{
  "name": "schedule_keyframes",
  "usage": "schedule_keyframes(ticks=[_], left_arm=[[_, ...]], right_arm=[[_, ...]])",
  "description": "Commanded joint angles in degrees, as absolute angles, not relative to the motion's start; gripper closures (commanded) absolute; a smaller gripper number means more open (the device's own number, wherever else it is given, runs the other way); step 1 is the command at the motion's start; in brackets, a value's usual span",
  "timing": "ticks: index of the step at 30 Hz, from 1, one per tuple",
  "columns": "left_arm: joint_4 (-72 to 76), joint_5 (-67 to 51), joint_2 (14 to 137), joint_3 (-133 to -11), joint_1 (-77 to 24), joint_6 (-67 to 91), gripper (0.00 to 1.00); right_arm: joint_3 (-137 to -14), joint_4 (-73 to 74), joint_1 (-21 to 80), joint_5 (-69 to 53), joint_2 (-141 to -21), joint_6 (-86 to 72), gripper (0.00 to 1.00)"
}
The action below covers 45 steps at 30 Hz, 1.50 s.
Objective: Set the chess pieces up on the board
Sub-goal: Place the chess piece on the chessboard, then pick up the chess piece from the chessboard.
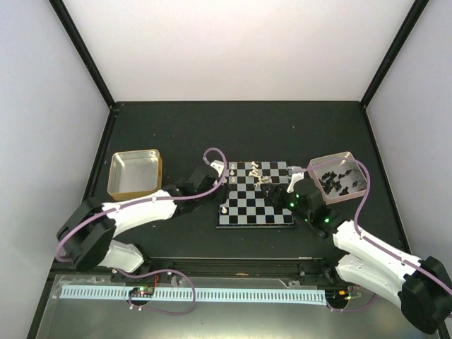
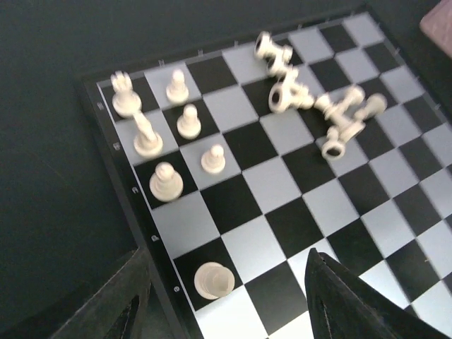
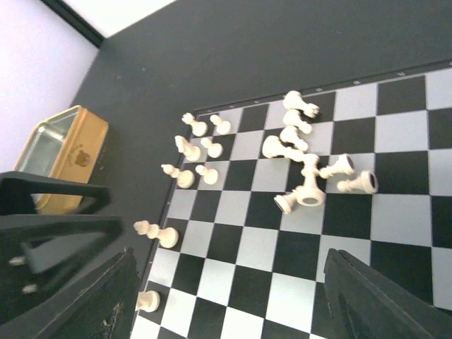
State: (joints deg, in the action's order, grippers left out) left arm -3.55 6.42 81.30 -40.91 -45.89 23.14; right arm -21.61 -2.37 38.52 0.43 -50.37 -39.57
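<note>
The board [image 1: 265, 212] lies mid-table with a thin dark rim. Several cream-white chess pieces stand on its left squares [image 2: 176, 120], and a pile of them lies toppled near the far edge [image 2: 311, 99], also seen in the right wrist view [image 3: 304, 166]. My left gripper [image 1: 220, 185] hovers over the board's left edge, open and empty [image 2: 226, 258], with one standing white piece [image 2: 213, 280] between its fingers. My right gripper [image 1: 277, 192] hovers over the board's right half, open and empty [image 3: 229, 253]. Tiny black pieces [image 1: 335, 178] lie in the pinkish tray.
A gold metal tray [image 1: 134, 173] stands left of the board and shows in the right wrist view [image 3: 63, 145]. The pinkish tray [image 1: 355, 191] stands right of the board, beside my right arm. The left arm's gripper shows at the left edge of the right wrist view [image 3: 42, 236].
</note>
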Motion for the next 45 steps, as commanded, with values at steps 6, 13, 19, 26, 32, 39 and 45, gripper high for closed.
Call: schedule_keyframes(ticks=[6, 13, 19, 26, 32, 39, 45], left_arm=[[-9.92, 13.12, 62.11, -42.49, -45.90, 22.45, 0.35], [-12.76, 15.74, 42.81, -40.21, -45.66, 17.97, 0.26], [-20.69, 15.64, 32.62, -43.63, -45.53, 15.87, 0.20], [-24.18, 16.07, 30.46, -44.92, -45.51, 12.95, 0.16], [-24.51, 15.67, 30.26, -44.02, -45.52, 13.32, 0.16], [-24.47, 15.52, 29.36, -43.22, -45.51, 13.71, 0.16], [-24.70, 15.64, 29.28, -43.16, -45.49, 13.79, 0.16]], right_arm=[[-33.96, 11.92, 38.56, 6.86, -61.85, -44.02, 0.35], [-47.85, 21.13, 38.51, 8.20, -77.75, -38.64, 0.48], [-60.58, 29.07, 38.47, 10.89, -90.25, -34.70, 0.58], [-64.03, 33.63, 38.48, 13.62, -96.82, -33.68, 0.74], [-63.36, 32.68, 38.47, 11.60, -97.91, -33.68, 0.76], [-64.23, 32.50, 38.49, 11.36, -100.65, -34.43, 0.81], [-64.17, 31.68, 38.50, 11.26, -102.21, -34.29, 0.82]])
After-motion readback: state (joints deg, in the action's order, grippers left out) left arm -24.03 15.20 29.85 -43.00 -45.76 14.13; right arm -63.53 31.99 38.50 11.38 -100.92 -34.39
